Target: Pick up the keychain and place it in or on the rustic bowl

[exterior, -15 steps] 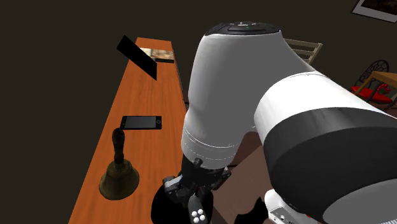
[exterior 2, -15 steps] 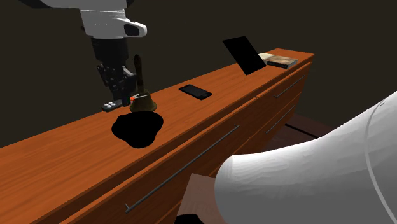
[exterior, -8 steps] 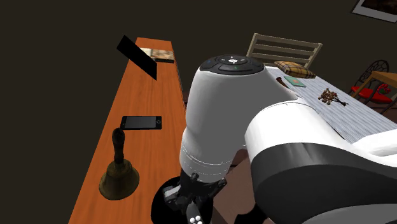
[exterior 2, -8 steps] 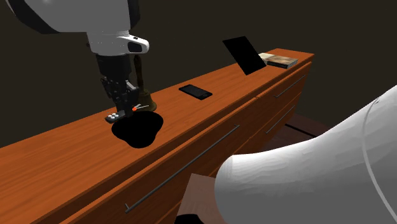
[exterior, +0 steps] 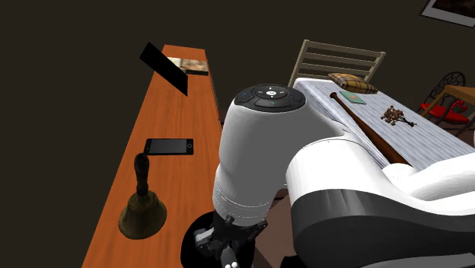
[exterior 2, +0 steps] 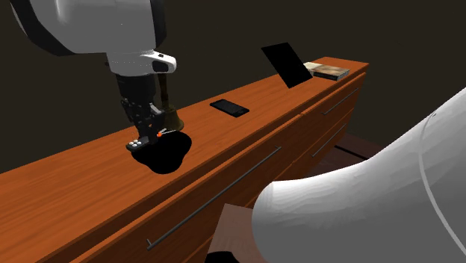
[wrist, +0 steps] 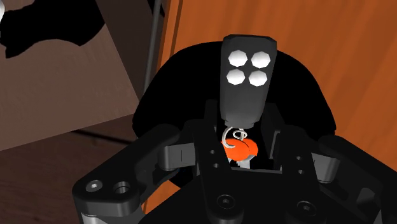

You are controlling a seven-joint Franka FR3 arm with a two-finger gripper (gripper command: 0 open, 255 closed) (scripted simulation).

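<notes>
the gripper (exterior 2: pixel 148 129) was clamped on the keychain (wrist: pixel 248 73) by its ring end, the fob jutting low over the black bowl (wrist: pixel 305 95) on the bench (wrist: pixel 356 57), where releasing so near the rim might have tipped it out.

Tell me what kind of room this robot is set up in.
Most likely a bedroom in a house, though that is a guess. A long wooden sideboard with drawers runs along one side. Near it is a bed under a striped cover, with a slatted headboard at its far end.
</notes>
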